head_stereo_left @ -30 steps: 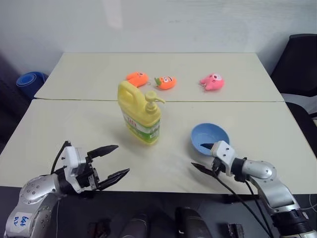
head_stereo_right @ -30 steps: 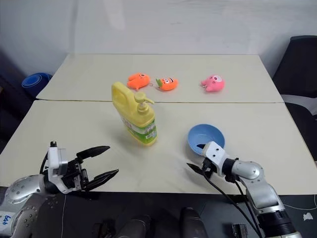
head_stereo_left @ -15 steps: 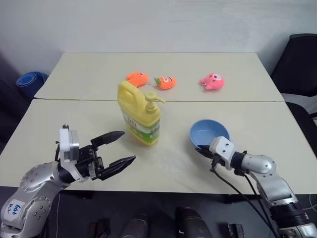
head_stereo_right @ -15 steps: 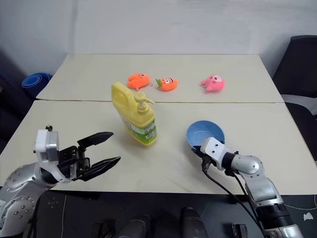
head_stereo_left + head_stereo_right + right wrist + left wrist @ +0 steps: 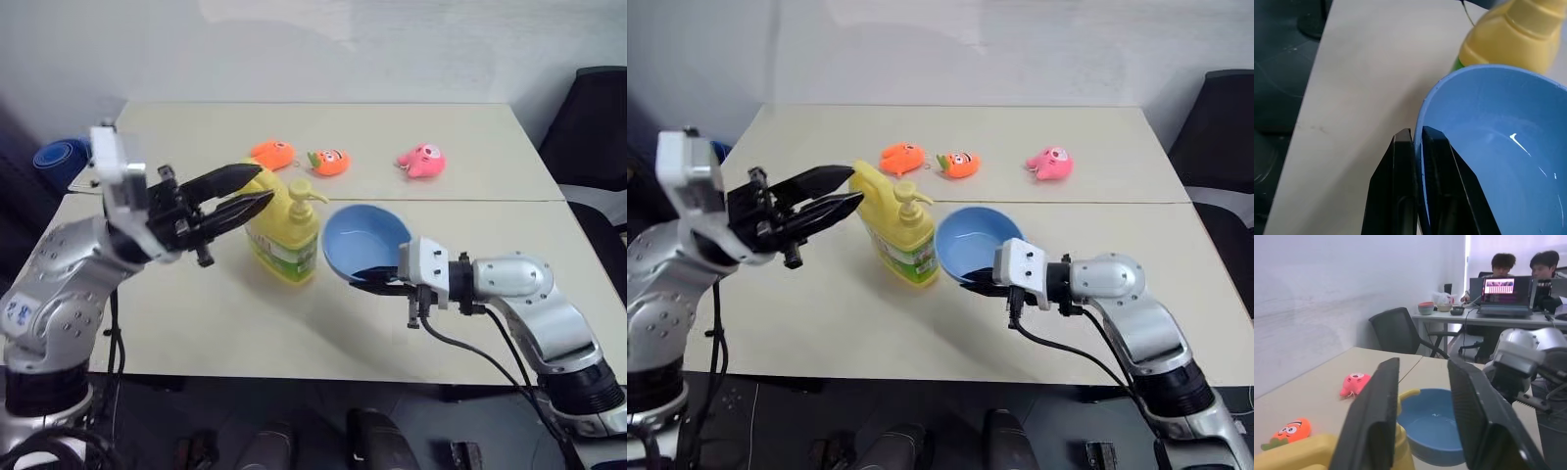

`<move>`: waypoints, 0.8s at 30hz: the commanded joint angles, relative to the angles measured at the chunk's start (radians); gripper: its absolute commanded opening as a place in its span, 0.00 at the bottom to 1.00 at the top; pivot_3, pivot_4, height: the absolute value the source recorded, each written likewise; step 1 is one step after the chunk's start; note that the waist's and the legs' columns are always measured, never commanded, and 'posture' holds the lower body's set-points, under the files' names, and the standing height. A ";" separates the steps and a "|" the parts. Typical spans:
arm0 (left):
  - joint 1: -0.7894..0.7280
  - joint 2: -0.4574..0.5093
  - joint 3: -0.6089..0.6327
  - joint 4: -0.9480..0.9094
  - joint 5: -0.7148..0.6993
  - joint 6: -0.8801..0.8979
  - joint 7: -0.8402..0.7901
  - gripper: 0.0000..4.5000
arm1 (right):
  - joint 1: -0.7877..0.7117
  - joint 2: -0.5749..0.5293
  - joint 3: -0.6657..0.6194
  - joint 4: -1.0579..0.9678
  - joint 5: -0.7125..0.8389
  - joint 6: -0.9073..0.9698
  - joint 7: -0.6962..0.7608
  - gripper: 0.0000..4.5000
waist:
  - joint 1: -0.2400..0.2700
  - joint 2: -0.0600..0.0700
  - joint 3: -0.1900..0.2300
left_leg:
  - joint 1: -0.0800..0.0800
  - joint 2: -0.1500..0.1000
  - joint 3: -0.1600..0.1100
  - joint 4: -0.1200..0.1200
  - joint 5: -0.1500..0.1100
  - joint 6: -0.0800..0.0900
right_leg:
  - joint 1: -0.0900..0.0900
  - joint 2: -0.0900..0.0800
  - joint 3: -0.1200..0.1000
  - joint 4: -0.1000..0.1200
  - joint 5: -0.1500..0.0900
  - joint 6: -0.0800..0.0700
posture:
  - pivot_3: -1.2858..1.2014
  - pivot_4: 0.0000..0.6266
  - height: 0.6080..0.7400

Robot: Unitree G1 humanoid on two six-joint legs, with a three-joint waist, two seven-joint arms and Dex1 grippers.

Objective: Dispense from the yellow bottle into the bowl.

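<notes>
The yellow bottle stands upright mid-table, its pump nozzle pointing right. My left gripper hovers level with the bottle's top, beside its handle. Its fingers stand apart, open, with nothing held, and the nozzle tip and the bowl show between them. The light-blue bowl is off the table and tilted, close to the right of the bottle. My right gripper is shut on the bowl's near rim, one finger inside and one outside.
Two orange toys and a pink toy lie on the far table. A dark blue rounded object sits off the left edge. A black chair stands at the right. Two people sit at a distant desk.
My right gripper shut on the bowl's rim, then lifted it up and left toward the bottle. My left arm rose from the table's front edge to the bottle's top, its fingers narrowing.
</notes>
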 commanded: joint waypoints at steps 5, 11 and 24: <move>-0.150 -0.088 -0.104 0.120 0.169 -0.059 0.026 0.01 | -0.143 -0.037 -0.002 -0.112 0.088 0.201 0.001 0.00 | -0.003 -0.003 0.002 | -0.002 0.000 0.000 0.000 0.000 0.000 | -0.003 0.000 0.000 0.001 0.000 0.000 | 0.52 0.24 1.00; -0.174 -0.156 -0.152 0.171 0.252 -0.086 0.026 0.01 | -0.186 -0.042 -0.009 -0.118 0.108 0.230 0.007 0.00 | -0.003 -0.004 0.002 | -0.017 0.000 0.001 0.012 0.000 -0.001 | -0.017 0.000 0.000 0.008 0.000 0.000 | 0.52 0.24 1.00; -0.132 -0.208 -0.205 0.185 0.356 -0.010 0.097 0.01 | -0.232 -0.019 0.014 -0.086 0.098 0.247 -0.027 0.00 | -0.003 -0.006 0.003 | -0.016 -0.001 0.001 0.015 0.000 -0.001 | -0.016 0.000 0.000 0.010 0.001 0.001 | 0.52 0.24 1.00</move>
